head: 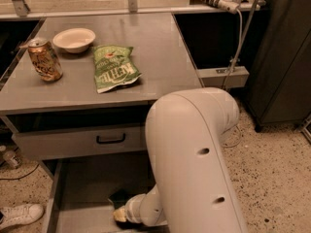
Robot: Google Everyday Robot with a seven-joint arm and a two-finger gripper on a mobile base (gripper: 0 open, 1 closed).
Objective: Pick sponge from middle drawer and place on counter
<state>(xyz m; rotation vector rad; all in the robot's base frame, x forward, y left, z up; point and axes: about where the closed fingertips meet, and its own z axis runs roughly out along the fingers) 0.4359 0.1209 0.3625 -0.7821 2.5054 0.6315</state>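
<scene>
sponge (pixel 119 215) x1 | gripper (pixel 121 206) x1, low in middle drawer (pixel 90 178), beside sponge
</scene>
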